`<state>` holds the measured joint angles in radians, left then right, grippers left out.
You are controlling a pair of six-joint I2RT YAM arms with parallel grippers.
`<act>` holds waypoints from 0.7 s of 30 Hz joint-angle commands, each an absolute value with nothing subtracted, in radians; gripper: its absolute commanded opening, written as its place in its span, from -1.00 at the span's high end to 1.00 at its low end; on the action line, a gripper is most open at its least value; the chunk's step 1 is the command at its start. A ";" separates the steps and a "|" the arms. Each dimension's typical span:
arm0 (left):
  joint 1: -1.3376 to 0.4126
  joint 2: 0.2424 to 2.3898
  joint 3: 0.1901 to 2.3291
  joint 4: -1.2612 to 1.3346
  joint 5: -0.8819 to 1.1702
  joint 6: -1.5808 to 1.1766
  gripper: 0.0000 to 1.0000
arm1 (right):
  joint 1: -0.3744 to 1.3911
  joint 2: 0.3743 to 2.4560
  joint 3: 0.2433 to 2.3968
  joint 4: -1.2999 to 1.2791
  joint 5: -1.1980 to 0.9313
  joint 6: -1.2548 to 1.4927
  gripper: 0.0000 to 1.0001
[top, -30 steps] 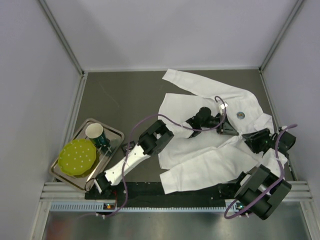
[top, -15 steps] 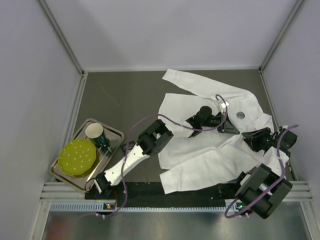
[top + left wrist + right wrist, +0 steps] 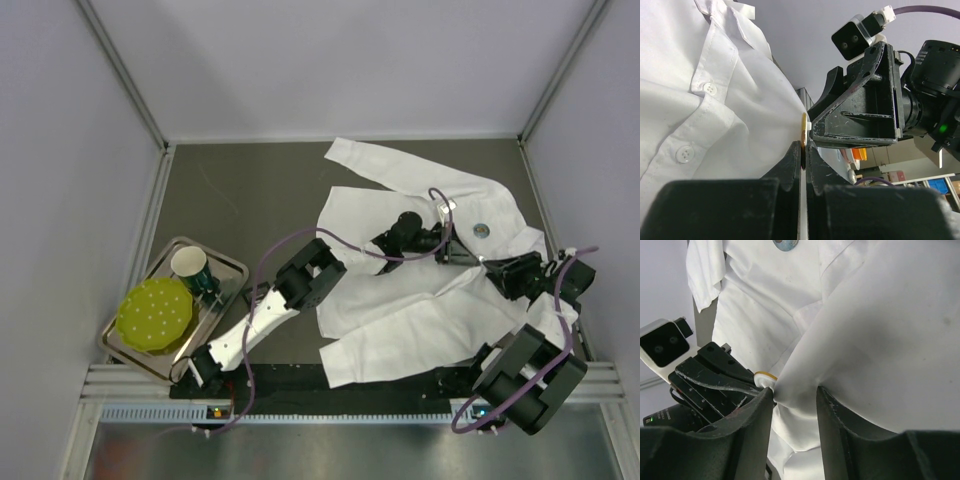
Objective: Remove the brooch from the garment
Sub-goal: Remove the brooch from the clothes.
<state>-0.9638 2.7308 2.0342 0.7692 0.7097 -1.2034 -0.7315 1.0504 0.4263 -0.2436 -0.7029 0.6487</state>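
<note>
The garment [image 3: 400, 320] is a white shirt spread over the right half of the table, and it fills the left wrist view [image 3: 715, 125] and the right wrist view [image 3: 880, 330]. The brooch [image 3: 803, 129], a thin gold-rimmed disc seen edge-on, is pinched in my left gripper [image 3: 805, 146], which is shut on it. From the right wrist the same brooch [image 3: 764, 376] shows at the tip of a drawn-up peak of cloth. My right gripper [image 3: 795, 392] is part open around that fold, right beside the disc. Seen from above, the left gripper [image 3: 452, 252] and the right gripper [image 3: 492, 268] meet tip to tip on the chest.
A round blue badge [image 3: 482, 229] sits on the shirt just beyond the grippers and shows again at the top of the right wrist view [image 3: 785, 244]. A metal tray [image 3: 232, 268] at the left holds a yellow-green disc [image 3: 153, 313] and a cup [image 3: 188, 265]. Walls enclose the table.
My right gripper has crept a little left and up toward the left gripper. The left arm and the shirt have hardly moved.
</note>
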 commanded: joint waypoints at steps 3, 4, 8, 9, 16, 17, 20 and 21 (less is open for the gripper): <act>-0.971 2.669 2.036 0.942 0.724 -1.273 1.00 | -0.736 1.054 0.425 -0.206 -0.689 0.653 0.32; -0.971 2.665 2.037 0.936 0.724 -1.269 1.00 | -0.736 1.057 0.425 -0.206 -0.689 0.652 0.34; -0.971 2.655 2.039 0.893 0.730 -1.209 1.00 | -0.738 1.054 0.414 -0.206 -0.677 0.635 0.37; -0.971 2.654 2.043 0.873 0.733 -1.198 1.00 | -0.738 1.057 0.413 -0.201 -0.680 0.631 0.42; -0.973 2.723 2.146 0.885 0.817 -1.249 1.00 | -0.729 1.103 0.402 -0.170 -0.722 0.601 0.64; -0.973 2.732 2.160 0.882 0.822 -1.267 1.00 | -0.727 1.104 0.403 -0.170 -0.723 0.597 0.64; -0.973 2.735 2.157 0.871 0.818 -1.266 1.00 | -0.726 1.094 0.405 -0.167 -0.719 0.594 0.44; -0.971 2.727 2.142 0.871 0.813 -1.262 1.00 | -0.726 1.089 0.406 -0.167 -0.716 0.600 0.39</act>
<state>-0.9573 2.7632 2.0857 0.7521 0.7517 -1.2320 -0.7288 1.0904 0.4187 -0.1860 -0.7391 0.6285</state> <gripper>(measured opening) 0.030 0.242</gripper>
